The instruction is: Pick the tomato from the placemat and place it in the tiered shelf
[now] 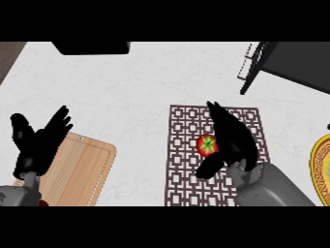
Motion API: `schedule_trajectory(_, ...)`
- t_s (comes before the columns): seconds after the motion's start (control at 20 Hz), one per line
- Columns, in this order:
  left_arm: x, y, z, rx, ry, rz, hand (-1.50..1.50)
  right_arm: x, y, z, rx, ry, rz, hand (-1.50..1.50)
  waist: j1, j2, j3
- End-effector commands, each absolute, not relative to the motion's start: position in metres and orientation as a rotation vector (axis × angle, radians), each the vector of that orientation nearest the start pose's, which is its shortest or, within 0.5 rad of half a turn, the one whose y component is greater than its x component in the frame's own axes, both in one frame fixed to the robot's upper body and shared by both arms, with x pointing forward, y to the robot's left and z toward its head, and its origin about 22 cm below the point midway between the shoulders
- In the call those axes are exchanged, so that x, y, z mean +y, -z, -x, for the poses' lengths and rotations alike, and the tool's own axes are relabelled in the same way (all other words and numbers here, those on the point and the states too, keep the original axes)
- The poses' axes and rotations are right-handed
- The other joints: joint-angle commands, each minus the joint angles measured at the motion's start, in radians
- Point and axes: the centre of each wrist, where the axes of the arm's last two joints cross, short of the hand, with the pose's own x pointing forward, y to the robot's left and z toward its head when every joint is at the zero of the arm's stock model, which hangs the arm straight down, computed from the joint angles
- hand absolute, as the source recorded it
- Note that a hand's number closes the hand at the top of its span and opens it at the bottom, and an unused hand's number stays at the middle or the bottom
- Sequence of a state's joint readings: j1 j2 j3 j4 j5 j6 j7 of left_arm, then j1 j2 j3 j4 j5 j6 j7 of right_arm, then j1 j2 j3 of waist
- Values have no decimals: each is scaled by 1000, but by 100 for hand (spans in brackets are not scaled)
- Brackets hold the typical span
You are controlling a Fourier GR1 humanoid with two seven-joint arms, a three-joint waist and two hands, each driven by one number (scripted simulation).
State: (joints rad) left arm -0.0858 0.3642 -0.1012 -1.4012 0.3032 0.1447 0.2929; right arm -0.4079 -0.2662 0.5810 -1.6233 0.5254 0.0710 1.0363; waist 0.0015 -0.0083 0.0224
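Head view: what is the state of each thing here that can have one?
tomato: lying on the placemat, not yet picked.
right hand: open, fingers straight, close beside the tomato.
left hand: open, resting above the cutting board.
tiered shelf: standing at the far right, without the tomato.
placemat: flat on the counter.

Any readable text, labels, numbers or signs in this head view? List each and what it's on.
None. The brown fret-patterned placemat and the yellow-rimmed round plate carry ornament only, no letters. The red tomato, light wooden cutting board and black tiered shelf show no markings.
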Motion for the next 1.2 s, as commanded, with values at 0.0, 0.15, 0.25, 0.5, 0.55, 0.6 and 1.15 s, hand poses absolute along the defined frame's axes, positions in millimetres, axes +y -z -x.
schedule_trajectory(0.0, 286, 0, -263, -1110, -50, -97, 0, -110, -65, -279, -905, -891, 753, -150, 5, 9, -22)
schedule_trajectory(0.15, 283, 34, -244, -1106, -57, -92, 0, -117, -68, -284, -917, -882, 782, -150, 1, 10, -23)
schedule_trajectory(0.25, 288, 10, -258, -1107, -41, -94, 0, -129, -53, -291, -895, -905, 795, -150, 3, 10, -22)
schedule_trajectory(0.5, 291, 11, -251, -1110, -38, -88, 0, -122, -36, -279, -947, -876, 804, -150, 1, 8, -22)
schedule_trajectory(0.55, 302, 29, -252, -1108, -32, -97, 0, -110, -30, -277, -948, -877, 806, -150, -2, 11, -23)
schedule_trajectory(0.6, 311, 10, -245, -1129, -47, -107, 0, -115, -45, -298, -960, -855, 792, -150, 9, 9, -22)
schedule_trajectory(1.15, 291, 16, -254, -1123, -33, -91, 0, -102, -8, -294, -887, -1151, 659, 150, 12, 13, -23)
